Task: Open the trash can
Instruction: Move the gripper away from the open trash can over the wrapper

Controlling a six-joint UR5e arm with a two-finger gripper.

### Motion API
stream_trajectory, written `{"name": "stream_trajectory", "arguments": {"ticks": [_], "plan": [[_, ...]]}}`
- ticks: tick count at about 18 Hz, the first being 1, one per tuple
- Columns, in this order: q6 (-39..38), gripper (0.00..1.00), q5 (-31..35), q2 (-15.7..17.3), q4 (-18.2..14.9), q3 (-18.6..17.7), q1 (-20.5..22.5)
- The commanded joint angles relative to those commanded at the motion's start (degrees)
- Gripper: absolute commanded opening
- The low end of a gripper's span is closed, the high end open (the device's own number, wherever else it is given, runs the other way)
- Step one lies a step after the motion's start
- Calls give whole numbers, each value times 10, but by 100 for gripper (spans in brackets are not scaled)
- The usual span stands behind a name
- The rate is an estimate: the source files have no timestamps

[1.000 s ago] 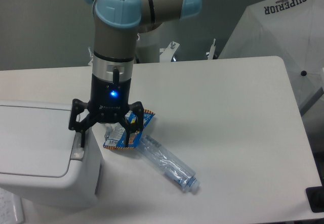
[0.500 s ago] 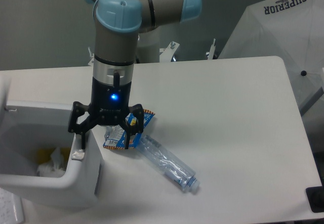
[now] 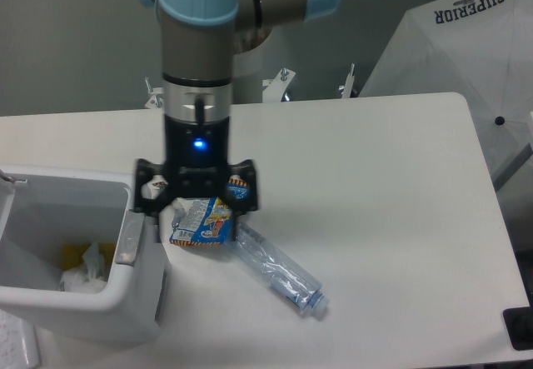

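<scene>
The trash can (image 3: 117, 306) is a large white bin at the table's front left. It stands open: the lid is out of view and the inside shows crumpled white and yellow waste (image 3: 83, 267). Its grey push-tab (image 3: 130, 237) sits on the right rim. My gripper (image 3: 196, 205) points down just right of the bin, open and empty. Its left finger (image 3: 144, 197) is above and slightly right of the tab, apart from it. Its right finger (image 3: 249, 194) hangs over the table.
A blue and orange snack wrapper (image 3: 200, 224) lies under the gripper. A crushed clear plastic bottle (image 3: 279, 271) lies to its right. A white umbrella marked SUPERIOR (image 3: 466, 44) stands beyond the table's right edge. A black object (image 3: 518, 327) is at the bottom right.
The trash can's lid was shut a second ago and has swung open, out of view. My gripper has lifted off the push-tab and shifted right.
</scene>
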Motion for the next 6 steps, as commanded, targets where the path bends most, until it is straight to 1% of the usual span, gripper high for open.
{"name": "stream_trajectory", "arguments": {"ticks": [2,4,6], "plan": [[24,100,26,-1,0,-1,9],[33,100,28,-1,-1,-3,27],[41,100,28,-2,-1,-5,37]]}}
